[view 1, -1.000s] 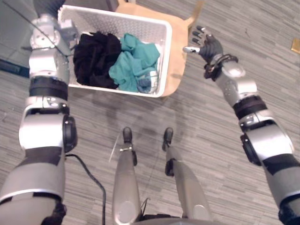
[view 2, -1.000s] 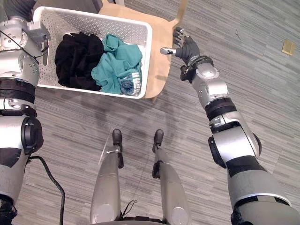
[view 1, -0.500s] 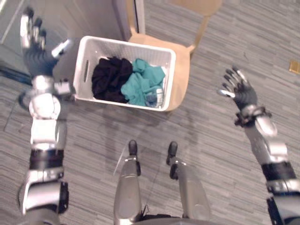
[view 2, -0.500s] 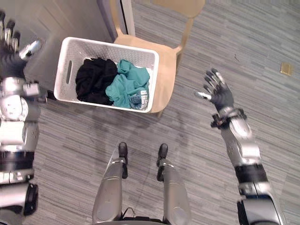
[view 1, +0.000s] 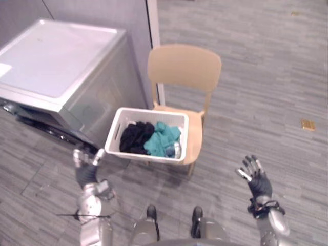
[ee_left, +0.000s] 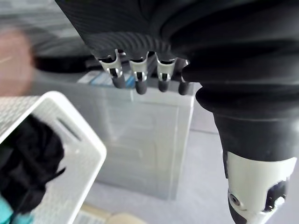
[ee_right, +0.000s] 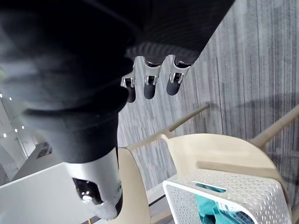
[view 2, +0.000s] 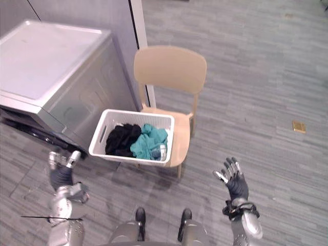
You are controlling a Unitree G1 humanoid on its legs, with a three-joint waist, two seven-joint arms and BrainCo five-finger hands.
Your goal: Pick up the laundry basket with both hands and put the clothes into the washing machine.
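- We see the white laundry basket (view 1: 116, 133) resting on the seat of a pale wooden chair (view 1: 184, 66), with its perforated walls upright and a slot handle in its left end wall.
- Inside the basket a black garment (view 1: 134, 138) is heaped on the left side and a teal garment (view 1: 163, 141) on the right; the two touch in the middle.
- The washing machine (view 1: 61, 72) stands just to the left of the chair, silver-grey with a flat pale top. The basket's left end is near its front corner. We cannot tell whether its door is open.
- The left hand (view 1: 85, 174) is raised in the lower left, below the machine's front and close to the basket. Its fingers (ee_left: 139, 81) are straight and spread, and it holds nothing.
- In the left wrist view we find the basket's corner and the black garment past the fingertips, with the machine's grey side behind them.
- The right hand (view 1: 257, 182) is raised in the lower right, over the grey striped floor (view 1: 266, 77), well apart from the chair and the basket. Its fingers (ee_right: 150, 85) are likewise straight and spread, and it is empty.
- In the right wrist view the chair and the basket, with the teal garment showing in it, lie beyond the fingertips.
- A grey partition (view 1: 102, 13) with a white edge stands behind the machine and the chair.
- A small tan object (view 1: 308, 124) lies on the floor far to the right.
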